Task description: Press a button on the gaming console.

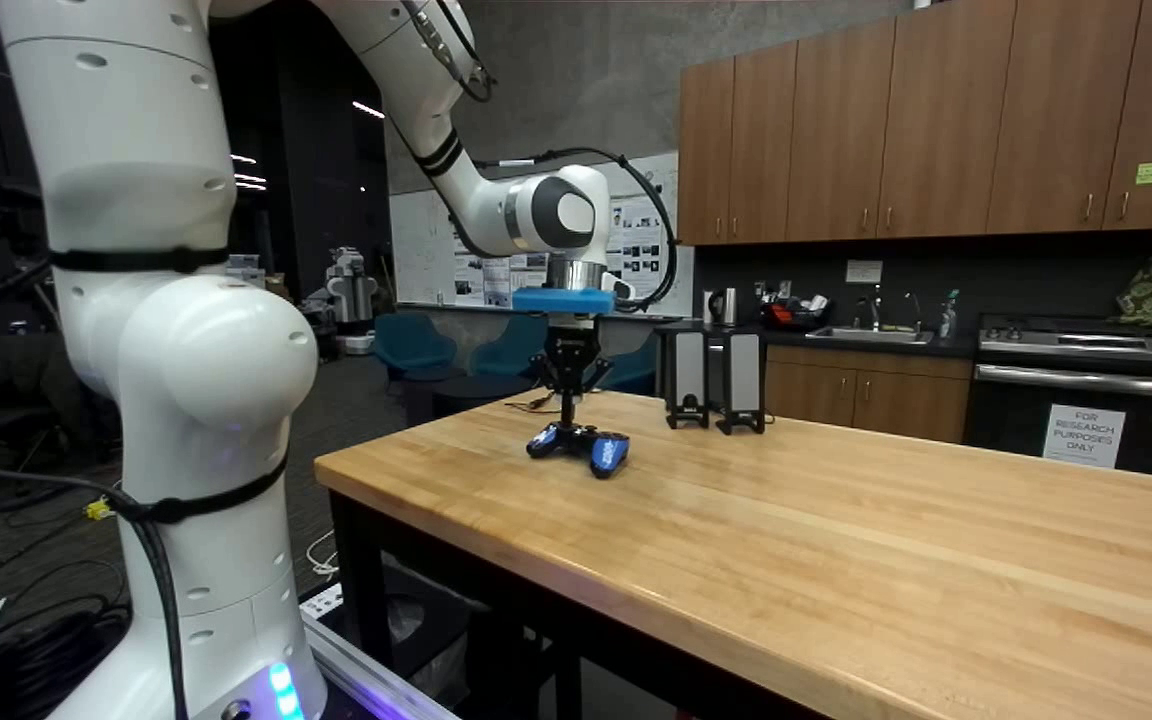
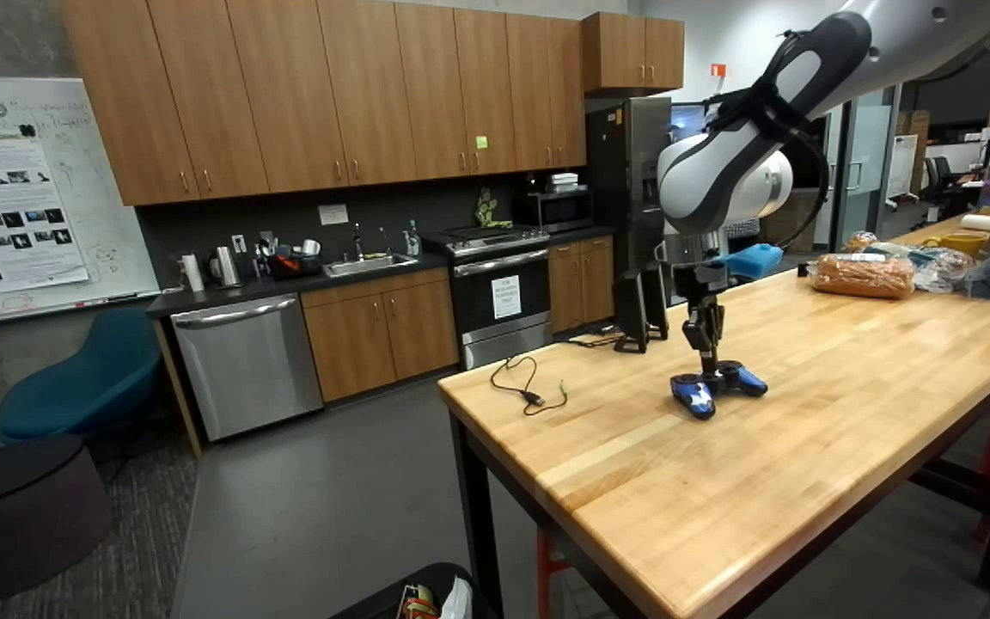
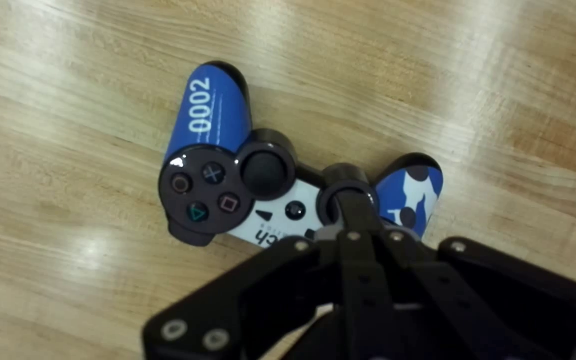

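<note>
The gaming console is a black game controller with blue grips. It lies flat on the wooden table in both exterior views (image 1: 588, 441) (image 2: 730, 376) and fills the middle of the wrist view (image 3: 275, 210). My gripper (image 1: 567, 420) points straight down onto it, and also shows above the controller (image 2: 708, 370). In the wrist view the fingertips (image 3: 357, 204) are together over the thumbstick near the grip with the white figure. Nothing shows held between them. They hide part of that stick and the controls behind it. The symbol buttons are uncovered. I cannot tell whether the tip presses down.
A pair of tall speakers (image 1: 704, 382) stands on the wooden table (image 1: 836, 540) behind the controller; they also show in an exterior view (image 2: 638, 308). A loose cable (image 2: 533, 397) lies near the table's corner. A bagged orange item (image 2: 863, 275) and other bags lie at the far end.
</note>
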Robot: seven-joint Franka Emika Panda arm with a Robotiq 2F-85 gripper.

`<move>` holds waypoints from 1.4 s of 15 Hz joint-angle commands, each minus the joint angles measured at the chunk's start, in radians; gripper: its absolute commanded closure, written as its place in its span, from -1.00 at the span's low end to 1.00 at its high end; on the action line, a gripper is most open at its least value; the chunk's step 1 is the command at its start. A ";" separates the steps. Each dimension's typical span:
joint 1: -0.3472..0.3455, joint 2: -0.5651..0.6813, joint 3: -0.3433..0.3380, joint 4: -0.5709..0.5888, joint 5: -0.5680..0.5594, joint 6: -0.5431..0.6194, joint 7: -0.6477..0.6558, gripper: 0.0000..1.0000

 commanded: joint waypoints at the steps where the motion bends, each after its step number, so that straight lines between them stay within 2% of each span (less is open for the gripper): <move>1: 0.000 -0.033 0.010 -0.012 -0.010 -0.015 0.009 1.00; 21: -0.004 -0.106 0.007 0.029 -0.041 -0.071 0.017 1.00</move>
